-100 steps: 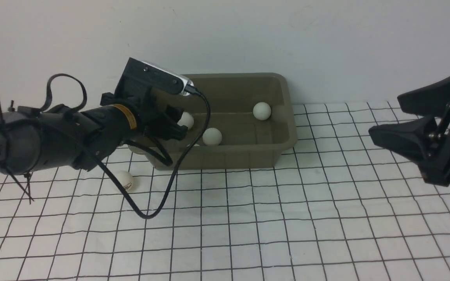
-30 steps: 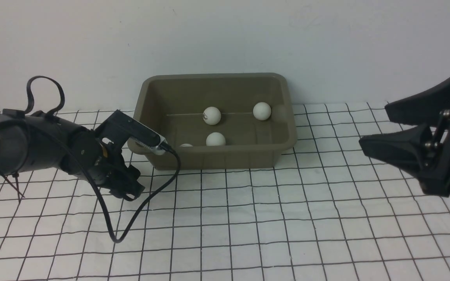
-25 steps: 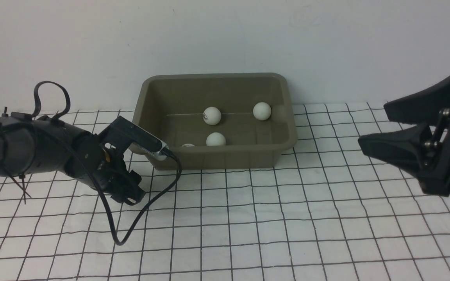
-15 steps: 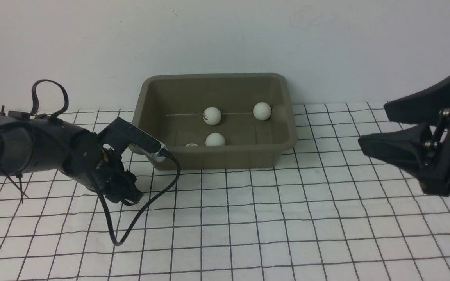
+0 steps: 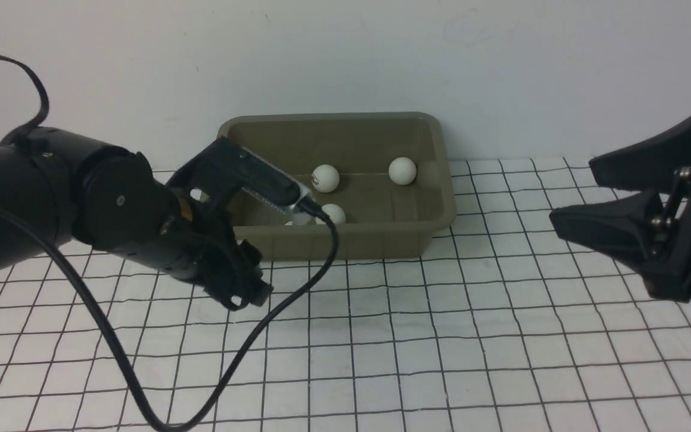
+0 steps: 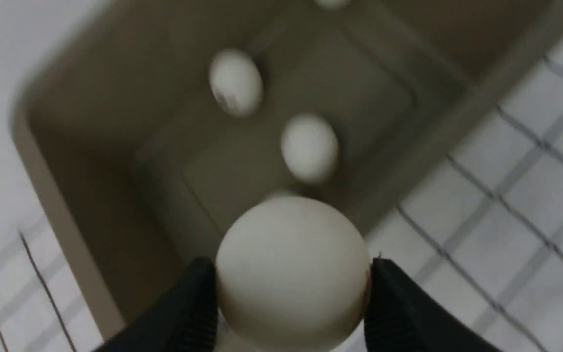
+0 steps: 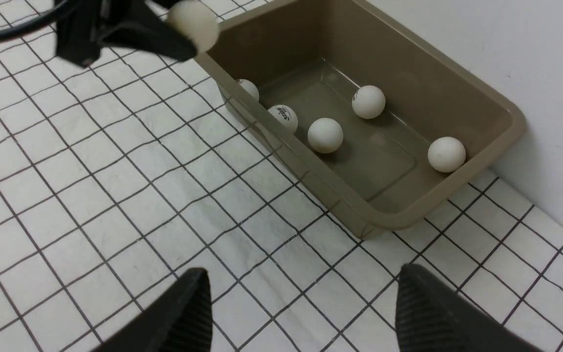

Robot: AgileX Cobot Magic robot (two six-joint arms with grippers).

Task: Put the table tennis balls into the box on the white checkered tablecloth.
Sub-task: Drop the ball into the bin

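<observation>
Open tablecloth (image 5: 441, 348) in front of the box (image 5: 357, 243); five balls (image 7: 325, 135) scattered within its walls.

front view looks toward the wall (image 5: 345, 54), both wrist views angle down, the left closest, all sharing the box (image 5: 345, 135).

The table tennis balls (image 7: 325, 135) are smooth, matt white plastic, some with dark print; the held ball (image 6: 291, 271) looks faintly chalky. The box (image 5: 357, 243) is olive-grey moulded plastic with a dull sheen and a smooth lower front. The white checkered tablecloth (image 5: 441, 360) is soft, slightly wrinkled cloth. The right gripper (image 7: 303, 271) has fingers (image 7: 184, 313) of matt black plastic with finely ribbed pads.
</observation>
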